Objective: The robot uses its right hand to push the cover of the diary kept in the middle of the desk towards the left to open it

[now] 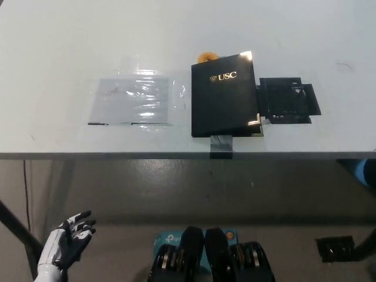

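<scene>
Lying closed mid-desk, the black USC-lettered diary point(225, 95) hides most of an orange object; white left hand point(69, 240) hangs empty, fingers spread (right hand unseen).

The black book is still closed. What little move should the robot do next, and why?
Probably bring the right hand up over the desk to the diary's right edge. The diary lies shut, cover down, nothing touching it. The right hand isn't in view, and the left hand rests low beside the desk, fingers apart.
</scene>
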